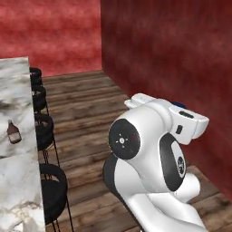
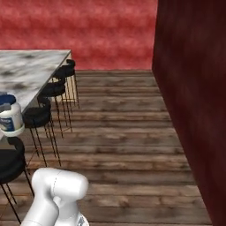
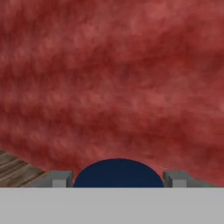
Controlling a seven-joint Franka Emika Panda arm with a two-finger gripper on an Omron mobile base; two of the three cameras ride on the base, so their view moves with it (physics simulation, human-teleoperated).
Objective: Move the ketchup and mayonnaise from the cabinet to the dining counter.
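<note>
Red walls (image 1: 163,54) and a plank floor (image 2: 123,132) frame the scene, with the marble table (image 1: 18,81) running along the nine o'clock side of the left base view and black stools (image 1: 45,131) lined up beside it. You already have the ketchup (image 1: 13,132) standing upright on that table, back from its edge. The mayonnaise (image 2: 9,117) sits at nine o'clock in the right base view, and in the hand view its blue lid bulges up at six o'clock with a finger tip tight on either side, so the jaws appear to be pinching the jar at a wide spread. The jar is off the table. The hand faces the wall, not the table, so the swing back is the risk: a fast turn could loosen the jar, and a low, wide arc could clip a stool or knock the ketchup over.
</note>
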